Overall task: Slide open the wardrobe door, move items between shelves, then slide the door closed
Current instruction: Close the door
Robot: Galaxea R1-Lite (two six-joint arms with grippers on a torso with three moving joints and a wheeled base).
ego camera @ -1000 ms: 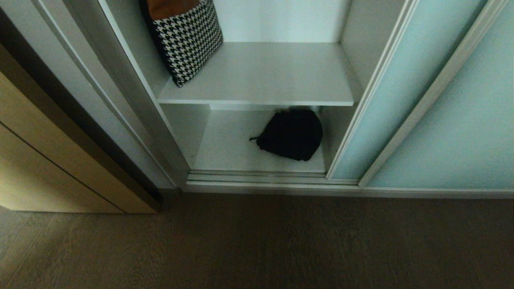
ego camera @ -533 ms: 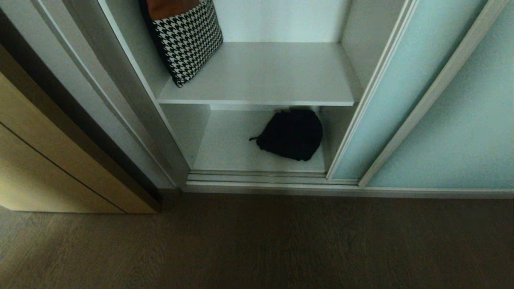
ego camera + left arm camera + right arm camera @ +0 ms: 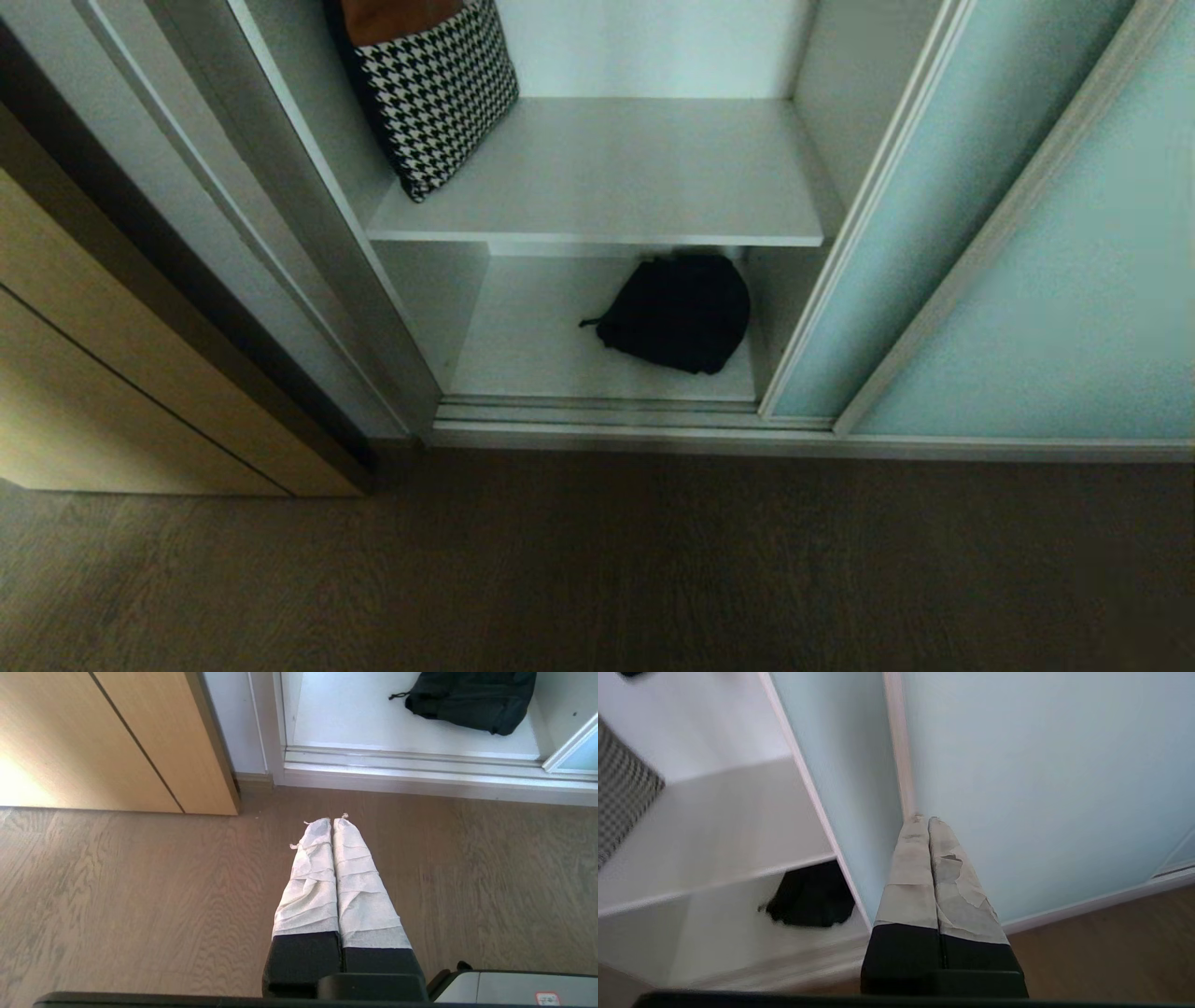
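The right gripper, pinched shut and empty, points at the sliding wardrobe door's silver frame. The black bag lies on the lower shelf. Smooth taped fingertips could slip off that frame.

Wardrobe bay and adjoining floor area, dim light.

The floor is wood-grain plank in a grey-brown tone, running up to a silver bottom track along the wardrobe front. Left of the opening stands a tan wood-grain panel with one thin dark seam, bordered by a dark edge strip. The wardrobe interior back wall is plain white. A black-and-white houndstooth cushion leans against the left inner side.
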